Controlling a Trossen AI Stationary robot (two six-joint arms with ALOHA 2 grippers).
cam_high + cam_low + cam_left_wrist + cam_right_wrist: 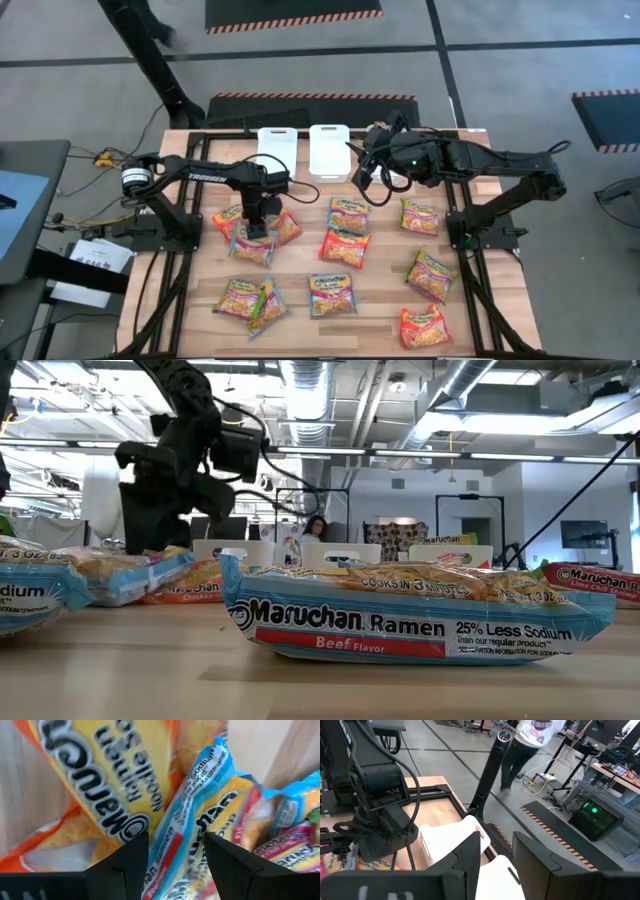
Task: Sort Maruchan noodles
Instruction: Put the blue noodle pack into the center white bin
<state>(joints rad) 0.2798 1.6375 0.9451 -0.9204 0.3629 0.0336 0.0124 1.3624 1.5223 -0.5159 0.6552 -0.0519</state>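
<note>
Evidently a pick is in hand; the left gripper (257, 226) is lowered, fingers apart, straddling a blue-edged packet (195, 820) in the left-hand pile; closing and lifting toward the white bins (303, 150) is called for; the right gripper (496, 851) hovers spread over the bins.

Three bins (302, 150) side by side at table's (500, 300) far edge, noodle packets (344, 245) scattered before them
</note>
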